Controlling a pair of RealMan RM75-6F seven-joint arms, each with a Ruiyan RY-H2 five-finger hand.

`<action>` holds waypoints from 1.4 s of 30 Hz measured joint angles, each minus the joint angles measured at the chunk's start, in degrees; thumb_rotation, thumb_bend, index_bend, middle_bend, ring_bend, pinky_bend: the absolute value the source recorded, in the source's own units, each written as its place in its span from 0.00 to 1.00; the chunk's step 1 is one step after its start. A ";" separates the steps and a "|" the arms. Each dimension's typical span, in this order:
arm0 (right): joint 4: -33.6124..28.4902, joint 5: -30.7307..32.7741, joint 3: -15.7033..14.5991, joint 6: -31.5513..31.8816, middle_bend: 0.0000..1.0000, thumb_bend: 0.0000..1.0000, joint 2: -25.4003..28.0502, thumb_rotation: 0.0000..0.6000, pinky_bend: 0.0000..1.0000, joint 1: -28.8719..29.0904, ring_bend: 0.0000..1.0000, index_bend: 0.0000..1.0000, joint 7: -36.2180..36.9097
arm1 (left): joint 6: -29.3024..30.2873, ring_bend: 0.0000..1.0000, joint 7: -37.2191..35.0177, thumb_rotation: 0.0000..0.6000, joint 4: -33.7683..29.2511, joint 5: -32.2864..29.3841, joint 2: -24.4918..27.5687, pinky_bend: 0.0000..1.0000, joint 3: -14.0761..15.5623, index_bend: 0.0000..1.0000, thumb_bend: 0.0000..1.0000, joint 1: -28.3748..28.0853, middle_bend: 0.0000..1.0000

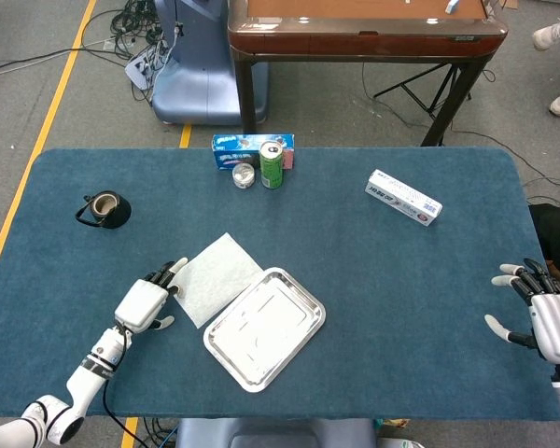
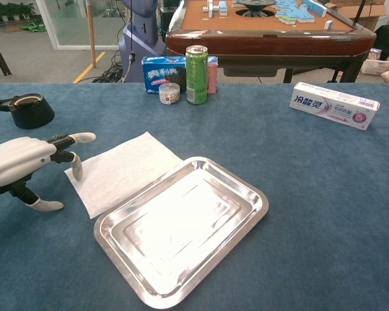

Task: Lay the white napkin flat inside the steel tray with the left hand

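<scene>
The white napkin (image 1: pixel 216 276) (image 2: pixel 121 170) lies flat on the blue table, just left of the steel tray (image 1: pixel 264 328) (image 2: pixel 181 227), whose far corner overlaps the napkin's edge. Nothing lies in the tray. My left hand (image 1: pixel 147 301) (image 2: pixel 27 166) hovers low at the napkin's left corner, fingers spread and holding nothing; its fingertips (image 2: pixel 78 170) reach the napkin's edge. Far off at the table's right edge my right hand (image 1: pixel 541 315) rests open, shown only in the head view.
At the back stand a green can (image 1: pixel 273 164) (image 2: pixel 196 65), a small tin (image 1: pixel 244 175) and a blue biscuit box (image 1: pixel 252 146). A toothpaste box (image 1: pixel 404 197) (image 2: pixel 334 105) lies back right. A black cup sits far left.
</scene>
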 measured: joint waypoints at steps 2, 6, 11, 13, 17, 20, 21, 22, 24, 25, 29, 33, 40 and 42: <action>0.04 0.01 0.01 0.01 0.25 0.21 0.01 1.00 0.20 -0.01 0.10 0.35 0.11 | -0.15 0.00 0.42 1.00 0.01 -0.49 -0.29 0.28 -0.30 0.44 0.17 -0.03 0.00; 0.09 0.07 0.04 -0.15 0.25 0.21 0.00 1.00 0.20 0.05 0.10 0.35 0.10 | -0.20 0.00 0.91 1.00 0.08 -1.01 -0.72 0.29 -0.61 0.44 0.17 -0.10 0.00; 0.10 0.11 0.03 -0.29 0.25 0.21 -0.05 1.00 0.20 0.10 0.10 0.35 0.00 | -0.37 0.00 0.97 1.00 0.33 -1.36 -1.08 0.29 -0.72 0.45 0.17 -0.19 0.00; 0.10 0.11 0.05 -0.23 0.25 0.21 -0.06 1.00 0.20 0.09 0.10 0.35 0.04 | -0.29 0.00 1.04 1.00 0.49 -1.65 -1.39 0.29 -0.90 0.45 0.17 -0.18 0.00; 0.11 0.18 0.07 -0.27 0.25 0.21 -0.02 1.00 0.20 0.08 0.10 0.35 0.15 | -0.41 0.00 1.23 1.00 0.68 -2.12 -1.89 0.29 -1.15 0.45 0.17 -0.23 0.00; 0.14 0.22 0.08 -0.35 0.25 0.21 0.01 1.00 0.20 0.11 0.10 0.35 0.20 | -0.28 0.00 1.17 1.00 0.87 -2.36 -2.38 0.29 -1.38 0.46 0.17 -0.27 0.00; 0.13 0.23 0.09 -0.35 0.25 0.21 0.02 1.00 0.20 0.11 0.10 0.35 0.24 | -0.21 0.00 1.06 1.00 0.95 -2.42 -2.59 0.29 -1.46 0.47 0.17 -0.30 0.00; 0.14 0.24 0.11 -0.33 0.25 0.21 0.03 1.00 0.20 0.10 0.10 0.35 0.28 | -0.14 0.00 1.00 1.00 1.04 -2.45 -2.75 0.29 -1.51 0.47 0.17 -0.33 0.00; 0.15 0.31 0.16 -0.29 0.25 0.21 0.06 1.00 0.20 0.08 0.10 0.35 0.35 | 0.17 0.00 0.79 1.00 1.26 -2.52 -3.13 0.30 -1.69 0.48 0.17 -0.37 0.01; 0.15 0.35 0.19 -0.27 0.25 0.21 0.08 1.00 0.20 0.07 0.10 0.35 0.40 | 0.31 0.00 0.64 1.00 1.40 -2.58 -3.33 0.30 -1.80 0.48 0.17 -0.37 0.01; 0.16 0.41 0.27 -0.15 0.25 0.21 0.15 1.00 0.20 0.01 0.10 0.35 0.59 | 0.61 0.00 0.15 1.00 2.00 -2.91 -4.04 0.31 -2.14 0.49 0.18 -0.39 0.02; 0.18 0.45 0.27 -0.21 0.25 0.21 0.16 1.00 0.20 0.02 0.10 0.35 0.65 | 0.85 0.00 -0.15 1.00 2.57 -2.97 -4.53 0.32 -2.21 0.50 0.21 -0.42 0.03; 0.16 0.54 0.32 -0.26 0.25 0.21 0.10 1.00 0.20 0.04 0.10 0.35 0.50 | 0.79 0.00 -0.96 1.00 2.82 -3.17 -4.91 0.32 -2.38 0.51 0.22 -0.67 0.03; 0.18 0.56 0.32 -0.32 0.25 0.21 0.11 1.00 0.20 0.06 0.10 0.35 0.52 | 0.76 0.00 -1.07 1.00 2.82 -3.33 -4.97 0.32 -2.45 0.52 0.22 -0.68 0.03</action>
